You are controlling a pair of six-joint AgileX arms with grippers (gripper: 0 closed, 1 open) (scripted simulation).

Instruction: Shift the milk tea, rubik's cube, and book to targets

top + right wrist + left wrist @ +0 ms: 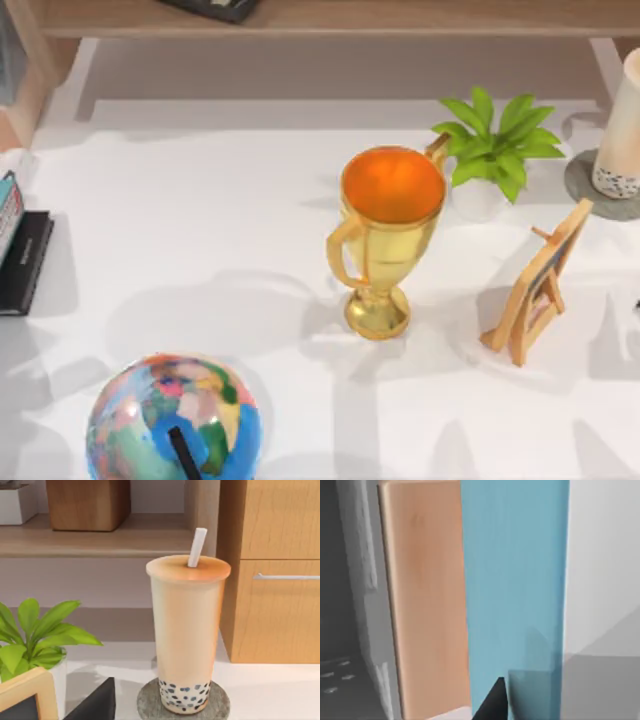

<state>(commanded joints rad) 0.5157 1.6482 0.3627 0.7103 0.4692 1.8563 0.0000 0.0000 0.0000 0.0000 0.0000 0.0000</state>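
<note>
The milk tea (623,125) stands upright at the counter's (200,250) far right edge, resting on the speckled grey disc (590,190); from the right wrist view the cup (187,635) sits centred on that disc (150,702), straw (197,547) poking from its lid, dark pearls gathered at its base. Just left of it is a potted plant (495,140), and nearer the front a small wooden easel (540,280) leans. A gold trophy (385,235) stands mid-counter, well apart from the globe (170,420) at the front left. At the left edge the light-blue book (8,205) lies atop the black slab (25,262) — only its corner is in the top view. The left wrist view looks closely onto the book's blue cover (515,590) beside a wooden panel (425,605), with a dark finger tip (492,705) touching the cover; whether the left end effector is clenched or released cannot be told. The same holds for the right end effector — one dark finger (97,705) shows near the easel.
</note>
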